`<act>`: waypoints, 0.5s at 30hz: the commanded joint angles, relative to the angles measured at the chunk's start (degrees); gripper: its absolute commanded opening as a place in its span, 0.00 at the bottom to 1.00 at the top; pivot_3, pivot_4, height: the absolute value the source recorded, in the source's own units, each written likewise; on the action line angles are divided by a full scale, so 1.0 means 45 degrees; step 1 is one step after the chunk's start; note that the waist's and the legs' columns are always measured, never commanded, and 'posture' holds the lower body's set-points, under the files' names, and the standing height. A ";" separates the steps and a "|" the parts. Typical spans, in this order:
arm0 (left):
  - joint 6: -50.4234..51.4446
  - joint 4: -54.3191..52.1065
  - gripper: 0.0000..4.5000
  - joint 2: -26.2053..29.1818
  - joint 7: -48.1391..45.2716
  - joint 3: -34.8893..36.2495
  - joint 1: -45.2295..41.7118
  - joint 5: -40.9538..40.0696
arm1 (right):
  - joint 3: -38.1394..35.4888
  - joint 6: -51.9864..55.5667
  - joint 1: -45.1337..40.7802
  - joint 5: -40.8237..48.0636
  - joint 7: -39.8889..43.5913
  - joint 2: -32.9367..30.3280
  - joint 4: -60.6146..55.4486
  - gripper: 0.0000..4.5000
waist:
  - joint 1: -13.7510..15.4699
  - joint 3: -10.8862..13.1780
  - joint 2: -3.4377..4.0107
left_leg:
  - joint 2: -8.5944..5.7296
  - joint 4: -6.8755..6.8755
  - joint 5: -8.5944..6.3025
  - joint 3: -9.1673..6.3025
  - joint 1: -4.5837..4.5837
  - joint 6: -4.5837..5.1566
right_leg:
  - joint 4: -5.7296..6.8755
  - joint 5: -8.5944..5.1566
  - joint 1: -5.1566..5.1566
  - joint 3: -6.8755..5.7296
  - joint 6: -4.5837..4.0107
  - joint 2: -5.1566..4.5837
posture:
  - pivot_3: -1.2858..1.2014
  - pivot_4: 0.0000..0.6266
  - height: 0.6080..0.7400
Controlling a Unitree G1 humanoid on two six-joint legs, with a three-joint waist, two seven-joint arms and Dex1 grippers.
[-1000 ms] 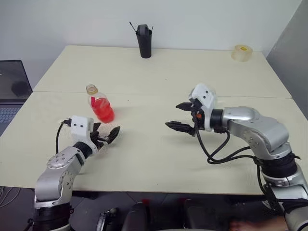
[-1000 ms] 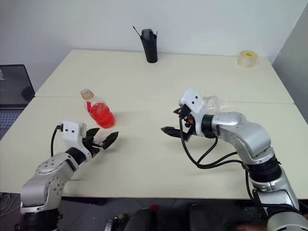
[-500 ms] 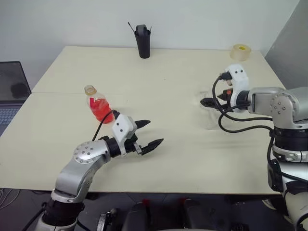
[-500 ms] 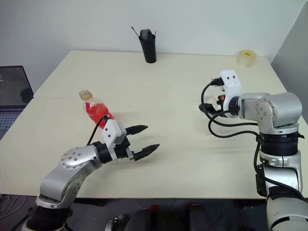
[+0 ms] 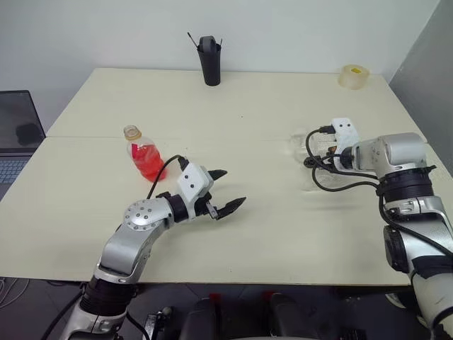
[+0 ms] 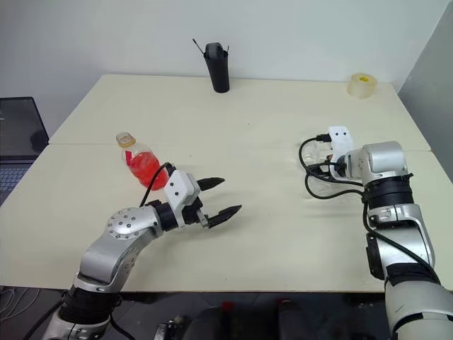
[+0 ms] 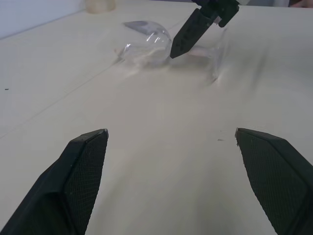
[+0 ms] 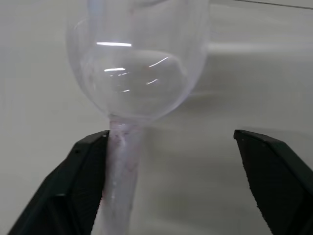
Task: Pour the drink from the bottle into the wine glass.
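The left gripper (image 5: 221, 190) is held spread and empty over the near middle of the bench (image 5: 233, 113), pointing to the right. Just to its far left the bottle (image 5: 144, 154) is seen upright, with the red-orange drink (image 5: 150, 162) in its lower body, apart from the fingers. The right gripper (image 8: 171, 181) is set at the right side of the bench with its jaws apart around the stem of the wine glass (image 8: 139, 73); one finger (image 8: 88, 181) is seen against the stem, the other well clear, so no closed grasp is shown. The glass appears to be lying on its side. A black cup (image 5: 210, 60) stands at the far edge, a tape roll (image 5: 354, 76) at the far right corner, and a laptop (image 5: 15, 134) off the left edge. Nothing is seen between the bottle and the glass but bare bench.
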 commanded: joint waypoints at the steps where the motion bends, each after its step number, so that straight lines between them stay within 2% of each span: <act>1: -0.0256 -0.0439 1.00 -0.0099 0.0145 0.0052 0.0085 0.0075 | 0.0026 -0.0514 -0.0720 -0.0382 0.0300 0.0014 0.0423 0.65 | -0.0005 0.0003 0.0004 | 0.0000 0.0000 0.0000 0.0001 0.0000 0.0000 | 0.0001 0.0000 0.0000 0.0000 0.0000 0.0000 | 0.52 0.24 1.00; 8: -0.0440 -0.0287 1.00 -0.0292 0.0264 -0.0047 0.0196 0.0217 | 0.1015 -0.0551 -0.1428 -0.1079 0.1656 -0.0175 0.0997 0.10 | 0.0007 0.0008 0.0013 | -0.0001 0.0000 0.0000 -0.0002 0.0001 0.0000 | 0.0001 0.0000 -0.0001 -0.0003 0.0000 0.0000 | 0.52 0.24 1.00; 9: -0.0447 -0.0263 1.00 -0.0323 0.0261 -0.0044 0.0180 0.0238 | 0.1089 -0.0576 -0.1468 -0.1164 0.1812 -0.0198 0.1067 0.07 | 0.0008 0.0008 0.0013 | -0.0001 0.0000 0.0000 -0.0002 0.0000 0.0000 | 0.0001 0.0000 -0.0001 -0.0003 0.0000 0.0000 | 0.52 0.24 1.00; 13: -0.0603 0.0003 1.00 -0.0409 0.0271 0.0044 0.0074 0.0344 | 0.1547 -0.0555 -0.1340 -0.1428 0.2585 -0.0525 0.0510 0.07 | 0.0012 0.0008 0.0014 | -0.0002 0.0000 0.0000 -0.0002 0.0000 0.0000 | 0.0000 0.0000 -0.0001 -0.0003 0.0000 -0.0001 | 0.52 0.24 1.00; 15: -0.0572 0.0063 1.00 -0.0388 0.0365 0.0205 -0.0072 0.0374 | 0.1070 -0.0689 -0.1253 -0.1120 0.2647 -0.0436 -0.0679 0.07 | 0.0008 0.0013 0.0021 | -0.0002 0.0001 0.0000 -0.0002 -0.0001 0.0001 | 0.0000 0.0000 -0.0002 -0.0003 0.0000 -0.0002 | 0.52 0.24 1.00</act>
